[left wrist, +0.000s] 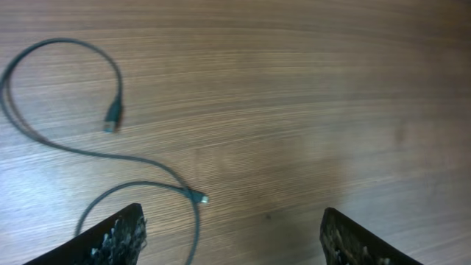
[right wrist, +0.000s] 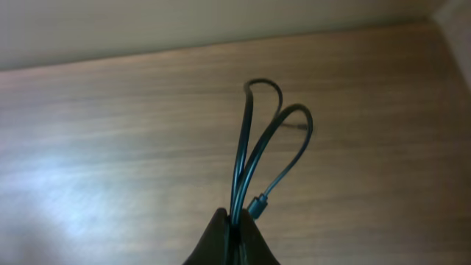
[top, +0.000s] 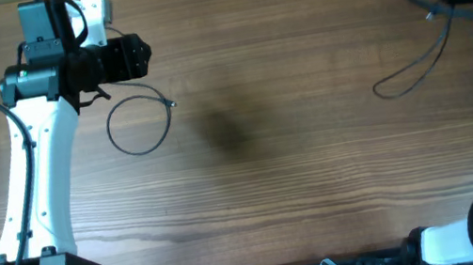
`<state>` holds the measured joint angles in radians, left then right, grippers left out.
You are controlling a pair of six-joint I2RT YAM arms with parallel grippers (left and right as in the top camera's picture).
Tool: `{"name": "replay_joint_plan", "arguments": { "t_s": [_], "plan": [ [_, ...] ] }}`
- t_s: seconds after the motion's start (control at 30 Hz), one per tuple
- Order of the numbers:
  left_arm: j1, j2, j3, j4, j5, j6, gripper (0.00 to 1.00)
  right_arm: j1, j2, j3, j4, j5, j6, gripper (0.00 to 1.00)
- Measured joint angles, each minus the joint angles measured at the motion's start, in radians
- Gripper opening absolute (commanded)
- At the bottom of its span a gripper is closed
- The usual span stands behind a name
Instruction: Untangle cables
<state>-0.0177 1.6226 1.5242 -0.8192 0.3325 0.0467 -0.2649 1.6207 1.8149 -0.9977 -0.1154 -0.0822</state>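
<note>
On the left side of the tabletop [top: 300,170] one cable [left wrist: 118,157] lies in loose loops, both small plugs showing. It seems to cross itself near the nearer plug, though the wire is too thin there to be sure. Above it hangs the left hand [left wrist: 232,224], spread wide and holding nothing, clear of the wire.

A second cable [right wrist: 241,147] is well apart, at the far right. The right hand [right wrist: 232,237] has pinched tight on it, with two folded loops and a plug standing out past the fingertips. From overhead, a longer strand trails from that hand down onto the wood.

Judging by this, the two cables are already separate and the step in hand is clearing the right one. That hand would next need to lay its cable out flat, away from the other, without letting the loops fold over each other. The left hand could then drop onto a plug end and draw its cable's loops open.
</note>
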Motion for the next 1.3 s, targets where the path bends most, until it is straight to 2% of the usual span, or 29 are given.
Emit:
{"name": "replay_joint_plan", "arguments": {
  "t_s": [0.17,0.27,0.43,0.6,0.73,0.8,0.97,1.17,1.2,1.23,1.27,1.3],
  "plan": [
    [-0.121,-0.001,0.000,0.065,0.023,0.000,0.79,-0.038,0.137,0.000,0.170,0.012,0.040,0.07],
    [-0.197,-0.002,0.000,0.095,0.032,0.000,0.80,-0.059,0.229,0.000,0.333,0.061,0.076,0.09],
    [-0.315,-0.002,0.000,0.096,0.033,0.000,0.80,-0.192,0.377,0.031,0.384,0.098,0.193,0.08],
    [-0.401,-0.003,0.000,0.110,0.033,0.000,0.80,-0.281,0.476,0.171,0.313,0.183,0.178,0.06],
    [-0.436,-0.003,0.000,0.113,0.033,0.000,0.80,-0.304,0.525,0.183,0.257,0.294,0.184,0.07],
    [-0.436,-0.003,0.000,0.097,0.032,0.000,0.80,-0.372,0.528,0.183,0.238,0.352,0.197,0.07],
    [-0.436,-0.003,0.000,0.093,0.032,0.000,0.80,-0.588,0.528,0.183,0.196,0.359,0.248,0.08],
    [-0.436,-0.003,0.000,0.082,0.033,0.000,0.80,-0.649,0.528,0.183,0.188,0.293,0.271,0.10],
    [-0.436,-0.003,0.000,0.082,0.032,0.000,0.80,-0.637,0.528,0.183,0.190,0.290,0.268,0.13],
    [-0.436,-0.003,0.000,0.079,0.033,0.000,0.80,-0.616,0.528,0.183,0.193,0.283,0.261,0.31],
    [-0.436,-0.003,0.000,0.075,0.032,0.000,0.80,-0.579,0.528,0.183,0.196,0.272,0.248,0.44],
    [-0.436,-0.003,0.000,0.070,0.032,0.000,0.80,-0.543,0.528,0.183,0.197,0.264,0.237,0.92]
  ]
}}
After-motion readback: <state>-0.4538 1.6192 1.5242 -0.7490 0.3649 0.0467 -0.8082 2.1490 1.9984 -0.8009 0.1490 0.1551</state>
